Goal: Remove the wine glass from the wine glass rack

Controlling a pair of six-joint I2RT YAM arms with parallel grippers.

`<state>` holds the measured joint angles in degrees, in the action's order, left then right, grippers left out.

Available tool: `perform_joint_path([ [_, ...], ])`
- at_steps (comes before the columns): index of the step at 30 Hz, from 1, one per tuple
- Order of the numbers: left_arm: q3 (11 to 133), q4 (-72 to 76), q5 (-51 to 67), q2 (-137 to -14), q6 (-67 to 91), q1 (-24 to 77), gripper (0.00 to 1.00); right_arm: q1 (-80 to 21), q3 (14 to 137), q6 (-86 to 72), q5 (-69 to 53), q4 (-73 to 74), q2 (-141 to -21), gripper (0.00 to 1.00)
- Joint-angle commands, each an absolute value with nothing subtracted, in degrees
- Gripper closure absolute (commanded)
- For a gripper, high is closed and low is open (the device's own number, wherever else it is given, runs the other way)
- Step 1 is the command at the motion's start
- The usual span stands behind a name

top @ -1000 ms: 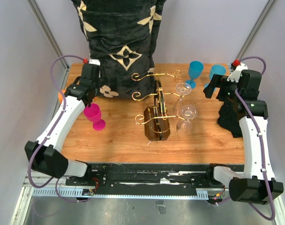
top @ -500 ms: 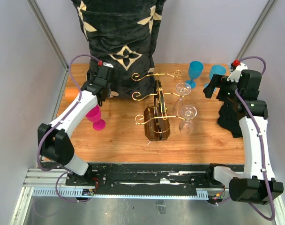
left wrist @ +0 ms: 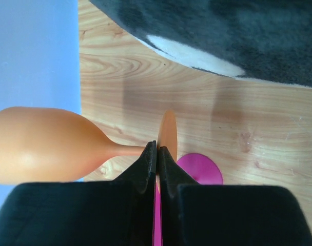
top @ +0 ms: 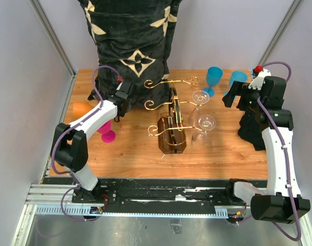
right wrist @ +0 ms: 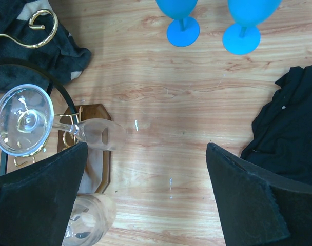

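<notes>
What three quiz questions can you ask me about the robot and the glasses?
1. True or false: the right gripper is open.
2. How many clear glasses hang on the rack? A one, B two, C four.
3. Fill in: the tipped-over glass is coloured ____.

Key: 1 true; 2 B; 3 orange.
</notes>
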<state>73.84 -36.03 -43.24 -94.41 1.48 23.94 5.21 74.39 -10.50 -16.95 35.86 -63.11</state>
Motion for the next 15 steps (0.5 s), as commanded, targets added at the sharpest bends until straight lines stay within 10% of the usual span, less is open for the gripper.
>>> perform_joint_path([
  [1, 74.5, -36.0, -50.3, -98.0, 1.9, 25.7, 1.00, 4.7, 74.0, -10.3, -17.7, 34.7, -62.5, 0.02],
  [15, 75.2, -39.2, -58.6, -108.9, 5.6, 27.2, 0.99, 4.7, 73.9, -10.2, -18.0, 34.5, -62.8, 0.01],
])
